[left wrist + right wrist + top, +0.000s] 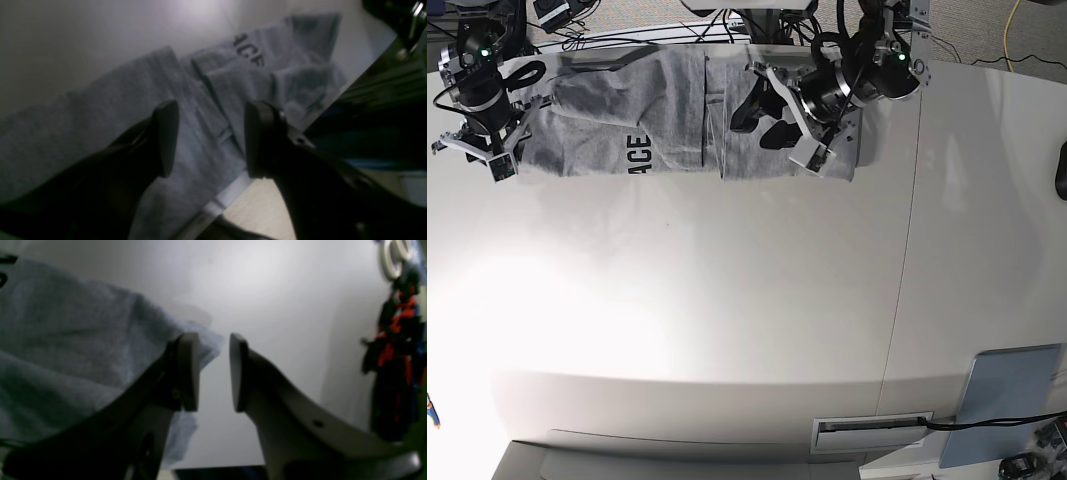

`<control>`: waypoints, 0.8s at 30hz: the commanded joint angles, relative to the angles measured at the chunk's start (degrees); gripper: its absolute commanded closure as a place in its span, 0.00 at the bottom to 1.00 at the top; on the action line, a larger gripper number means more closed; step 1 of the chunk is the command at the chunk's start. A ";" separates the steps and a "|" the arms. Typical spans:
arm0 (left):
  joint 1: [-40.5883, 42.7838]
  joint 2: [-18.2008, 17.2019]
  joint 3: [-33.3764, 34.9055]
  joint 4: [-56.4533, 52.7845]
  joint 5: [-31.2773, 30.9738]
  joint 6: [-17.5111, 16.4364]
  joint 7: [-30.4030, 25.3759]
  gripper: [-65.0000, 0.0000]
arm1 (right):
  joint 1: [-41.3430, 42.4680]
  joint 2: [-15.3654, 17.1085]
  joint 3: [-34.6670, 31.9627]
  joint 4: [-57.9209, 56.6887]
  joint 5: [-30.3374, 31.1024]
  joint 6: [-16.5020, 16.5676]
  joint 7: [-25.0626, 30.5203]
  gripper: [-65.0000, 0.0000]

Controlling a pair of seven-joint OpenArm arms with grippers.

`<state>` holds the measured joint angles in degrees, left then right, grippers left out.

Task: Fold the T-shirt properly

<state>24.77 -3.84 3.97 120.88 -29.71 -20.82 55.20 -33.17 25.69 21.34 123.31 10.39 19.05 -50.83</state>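
The heather-grey T-shirt (677, 115) lies folded into a long band along the far edge of the white table (727, 300); black lettering (639, 155) faces up on its left half. My left gripper (762, 120) hovers open over the shirt's right half. In the left wrist view its fingers (165, 136) straddle overlapping folds of the shirt (100, 103) near the table edge, with lettering (248, 50) beyond. My right gripper (472, 155) is open at the shirt's left end. In the right wrist view this gripper (213, 371) has a shirt corner (66, 340) just beside one finger (188, 370), with nothing between the jaws.
Cables and arm bases crowd the far table edge (727, 30). A grey flat pad (1007, 405) lies at the near right corner, and a dark object (1062, 170) sits at the right edge. A seam (907, 250) runs across the table. A red-and-black cable bundle (397, 350) hangs off to the side.
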 commanded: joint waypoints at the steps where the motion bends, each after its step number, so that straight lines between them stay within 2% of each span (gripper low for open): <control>1: -0.20 0.13 -0.02 0.85 -0.15 -0.50 -1.27 0.50 | -0.02 0.96 2.32 0.68 1.25 -0.81 0.22 0.75; 3: -0.22 0.13 -0.02 0.85 1.16 -1.62 -1.40 0.50 | -0.02 0.96 6.38 0.20 6.34 0.52 -0.33 0.75; 5: -0.20 0.13 -0.02 0.85 2.10 -1.73 -2.75 0.50 | -0.02 0.96 10.97 -1.60 12.98 3.50 -0.90 0.75; 9: -0.20 0.15 -0.02 0.85 2.67 -1.77 -5.16 0.50 | 0.00 0.96 18.97 -8.90 29.24 10.67 -6.75 0.75; 12: -0.20 0.15 0.00 0.85 2.49 -2.43 -6.86 0.50 | -0.02 0.96 21.99 -14.47 37.79 13.73 -9.88 0.75; 16: -0.17 0.15 0.02 0.85 2.51 -6.16 -7.23 0.50 | -0.02 0.79 22.62 -16.92 41.70 16.37 -15.50 0.75; 21: -0.20 0.15 0.02 0.85 2.51 -6.08 -7.26 0.50 | -0.02 0.81 22.64 -16.92 45.66 18.99 -19.80 0.75; 22: -0.20 0.15 0.02 0.85 2.51 -6.08 -7.26 0.50 | -0.02 0.79 22.62 -16.92 46.84 19.06 -20.39 0.73; 24: -0.17 0.15 0.02 0.85 2.51 -6.08 -7.26 0.50 | -0.04 0.79 22.60 -16.92 48.85 19.06 -20.81 0.62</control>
<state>24.75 -3.84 3.97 120.88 -26.13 -26.59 49.21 -33.15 25.41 43.31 105.71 58.00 37.78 -72.23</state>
